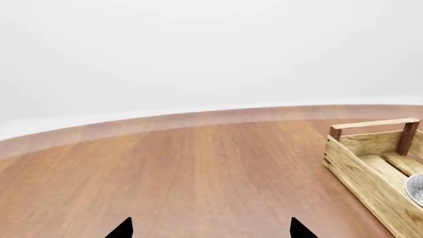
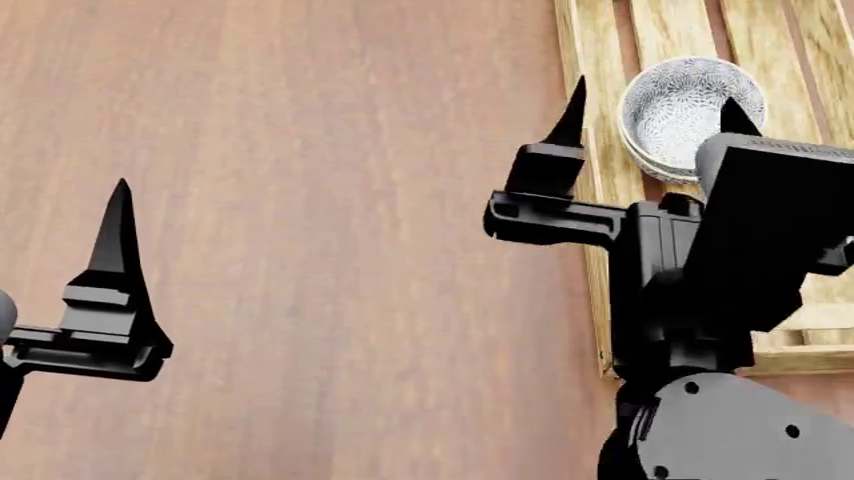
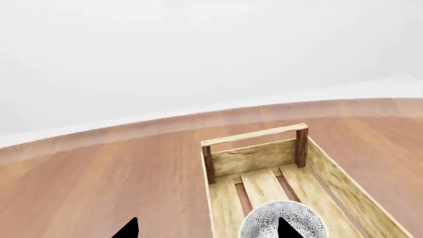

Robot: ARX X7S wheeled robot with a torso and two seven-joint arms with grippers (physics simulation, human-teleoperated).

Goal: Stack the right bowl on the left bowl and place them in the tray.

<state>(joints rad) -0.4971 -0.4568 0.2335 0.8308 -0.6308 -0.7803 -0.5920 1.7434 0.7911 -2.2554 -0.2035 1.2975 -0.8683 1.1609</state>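
Now stacked bowls [image 2: 681, 115] sit in tray [image 2: 594, 190], beyond right tool [image 2: 650, 112] tips.

table [image 2: 294, 200]: reddish-brown wood planks, fine straight grain, smooth, soft satin sheen toward the far edge. tray [image 3: 254, 158]: pale raw-looking wood, coarse grain, matt; corner posts [image 3: 302, 146] were darker brown wood. bowls [image 2: 687, 115]: looked like glazed ceramic, white with a fine grey speckled pattern inside, smooth. right gripper [image 2: 650, 105] and left gripper [image 2: 120, 225]: black, matt, plastic-like, smooth flat faces. wall behind was plain white, matt.
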